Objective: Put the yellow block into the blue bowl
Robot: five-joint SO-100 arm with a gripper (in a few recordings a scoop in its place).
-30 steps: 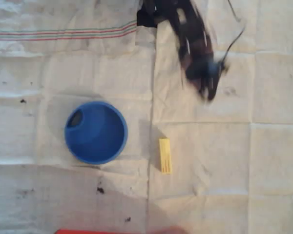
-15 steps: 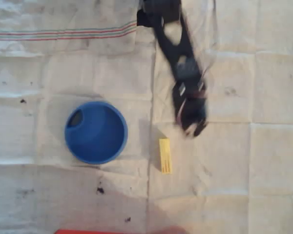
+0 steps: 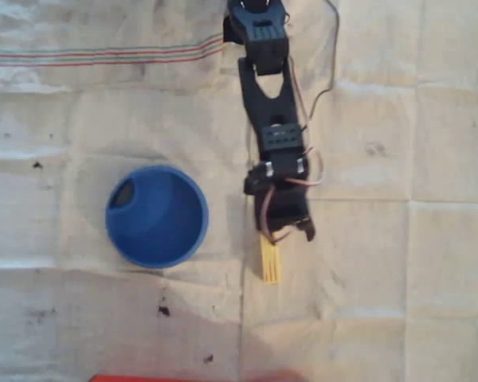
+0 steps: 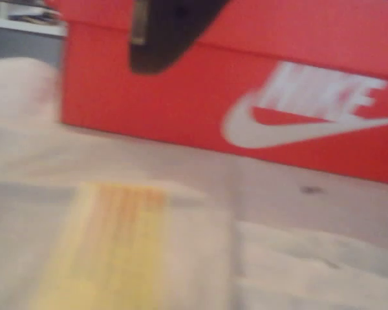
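Soft, even light is seen across the overhead view, with a warm, slightly washed-out cast on the cloth-covered counter. A dimmer shadowed zone is spread along the counter's near edge. The arm is rendered fairly sharp there. The wrist view is heavily smeared by motion blur: the yellow block is reduced to a streak, and the red box lettering is softened.

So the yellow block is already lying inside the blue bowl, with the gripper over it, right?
Not quite. The overhead view shows the yellow block lying on the cloth to the right of the blue bowl, not inside it. The gripper is indeed over the block's upper end.
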